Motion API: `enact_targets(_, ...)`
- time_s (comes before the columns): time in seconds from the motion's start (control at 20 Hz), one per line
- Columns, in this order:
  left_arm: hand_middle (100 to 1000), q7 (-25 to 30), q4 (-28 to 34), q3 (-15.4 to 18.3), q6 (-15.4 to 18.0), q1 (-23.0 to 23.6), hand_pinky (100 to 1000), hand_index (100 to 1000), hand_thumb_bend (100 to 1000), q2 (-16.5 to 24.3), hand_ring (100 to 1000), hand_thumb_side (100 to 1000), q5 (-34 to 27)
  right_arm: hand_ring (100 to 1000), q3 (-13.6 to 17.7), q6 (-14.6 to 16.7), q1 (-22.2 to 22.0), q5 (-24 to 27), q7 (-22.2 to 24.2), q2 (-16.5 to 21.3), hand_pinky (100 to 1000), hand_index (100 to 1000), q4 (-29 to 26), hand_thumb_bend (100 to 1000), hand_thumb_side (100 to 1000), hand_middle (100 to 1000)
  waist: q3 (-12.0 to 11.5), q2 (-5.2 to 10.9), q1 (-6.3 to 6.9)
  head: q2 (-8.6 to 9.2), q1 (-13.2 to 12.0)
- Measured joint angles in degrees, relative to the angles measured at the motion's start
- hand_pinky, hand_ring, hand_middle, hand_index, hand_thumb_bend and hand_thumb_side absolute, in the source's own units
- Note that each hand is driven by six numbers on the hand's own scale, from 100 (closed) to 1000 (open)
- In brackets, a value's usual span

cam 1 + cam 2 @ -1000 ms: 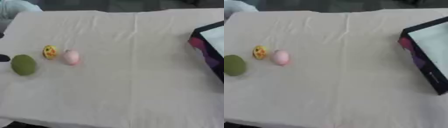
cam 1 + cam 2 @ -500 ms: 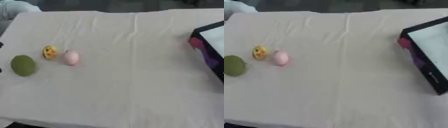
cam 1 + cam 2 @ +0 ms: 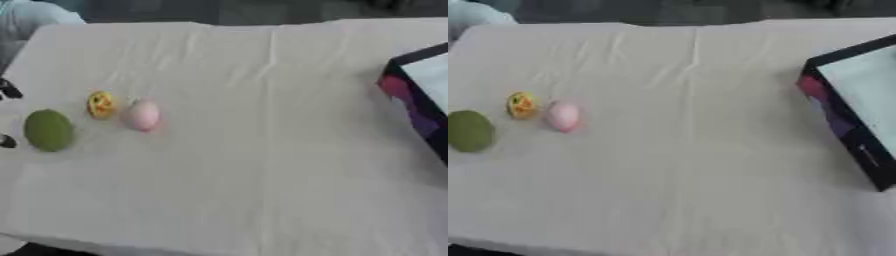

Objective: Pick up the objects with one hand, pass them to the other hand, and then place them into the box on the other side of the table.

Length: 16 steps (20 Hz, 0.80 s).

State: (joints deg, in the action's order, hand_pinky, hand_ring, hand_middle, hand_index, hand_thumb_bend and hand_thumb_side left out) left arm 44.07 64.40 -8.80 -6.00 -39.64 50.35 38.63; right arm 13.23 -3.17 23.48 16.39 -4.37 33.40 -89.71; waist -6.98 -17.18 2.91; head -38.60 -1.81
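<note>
**Three objects at the table's left, box at the right, left hand barely in frame**

Table (image 3: 262, 165): covered in a pale cream cloth, with fold creases running across it and one running front to back near the middle.

Objects, left part of the table, in a loose row:
- Green object (image 3: 48, 130), rounded and oval, farthest left and a little nearer the camera than the others. It lies alone, apart from its neighbours.
- Yellow object (image 3: 101, 104), small and round, with orange or red marks on it that cannot be made out. It sits just right of and slightly behind the green one.
- Pink object (image 3: 143, 114), egg-shaped, just beside the yellow one on its right. The two do not touch.

Box (image 3: 859, 120): at the table's right edge, well apart from the three objects. It has dark outer walls, a pale interior, and a pink and purple patch on the wall facing the objects. It sits askew to the table edges and is cut off by the frame on the right. Nothing can be seen inside it.

Left hand (image 3: 8, 90): only small dark parts show at the left border of the left eye view, one above the level of the green object and one level with its lower half. They are near that object but not touching it. Whether the fingers are spread or curled cannot be told, and the hand holds nothing that shows.

Right hand: appears in neither view.
</note>
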Motion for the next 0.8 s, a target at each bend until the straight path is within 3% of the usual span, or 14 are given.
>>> enact_targets(0.3, 832, -1.0, -5.9, -0.9, 1.6, -2.8, 894, 855, 633, -3.5, 885, 100, 6.8, 913, -0.3, -0.3, 0.0, -0.1, 0.3, -0.6, 934, 950, 0.0, 100, 725, 947, 0.0, 0.07, -0.16, -0.05, -0.2)
enact_targets(0.55, 827, -6.0, -8.8, -0.9, 2.3, -3.8, 884, 864, 622, -6.3, 878, 100, 10.3, 912, -0.6, -0.4, 0.0, -0.1, 0.5, -0.9, 934, 949, 0.2, 100, 727, 947, 0.0, 0.2, -0.21, -0.08, -0.5)
enact_targets(0.75, 803, -9.7, -9.8, -0.9, 2.1, -4.6, 870, 805, 520, -8.4, 865, 100, 10.0, 912, -0.8, -0.5, 0.0, -0.2, 0.8, -0.9, 934, 949, 0.3, 100, 730, 947, -0.1, 0.2, -0.35, -0.08, -0.6)
enact_targets(0.8, 779, -10.4, -9.9, -0.9, 2.0, -4.8, 855, 761, 421, -8.8, 845, 100, 9.6, 913, -0.9, -0.5, 0.0, -0.3, 0.8, -1.0, 934, 949, 0.3, 100, 731, 947, -0.1, 0.2, -0.39, -0.08, -0.6)
